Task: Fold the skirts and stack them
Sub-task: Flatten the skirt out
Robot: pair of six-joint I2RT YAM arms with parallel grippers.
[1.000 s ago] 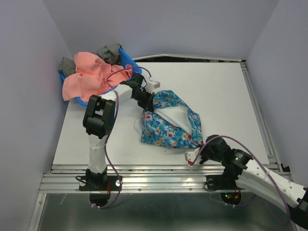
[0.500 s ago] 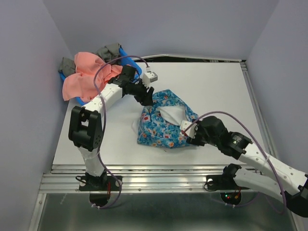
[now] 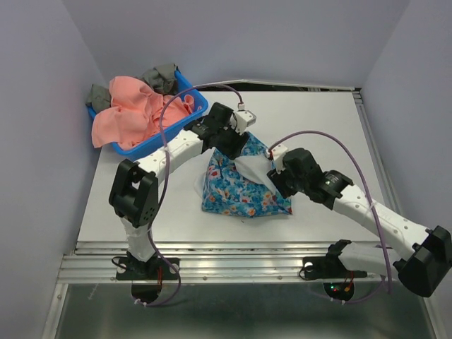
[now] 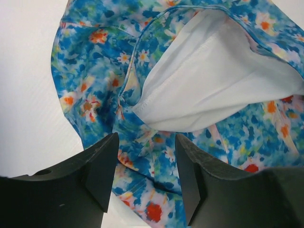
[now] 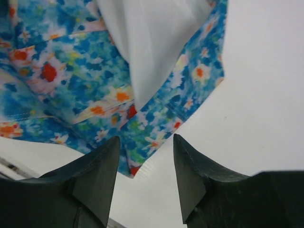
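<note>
Blue skirt [image 3: 240,192]: lying bunched at the middle of table [image 3: 318,127].
Left gripper [image 4: 145,156]: hovering at skirt's 11 o'clock, jaws gaping, gripping nothing.
Right gripper [image 5: 142,159]: hanging at skirt's 2 o'clock, jaws parted, gripping nothing.
Pink skirt [image 3: 123,116]: draping over basket [image 3: 169,138] at table's 10 o'clock.

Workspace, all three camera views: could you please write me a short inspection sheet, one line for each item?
Surface: white table, no stains seen.
Job's things: blue flowered skirt lies loosely folded mid-table, white lining showing; pink skirt is heaped in the blue basket, hanging over its left edge.
Clutter: grey cloth in the basket, behind the pink skirt.
Grippers: left gripper and right gripper are both open above the flowered skirt, nothing between the jaws.
Cables: a purple cable arcs over the left arm, another over the right arm; neither is caught.
Surroundings: plain walls on three sides; metal rail at the near edge.
</note>
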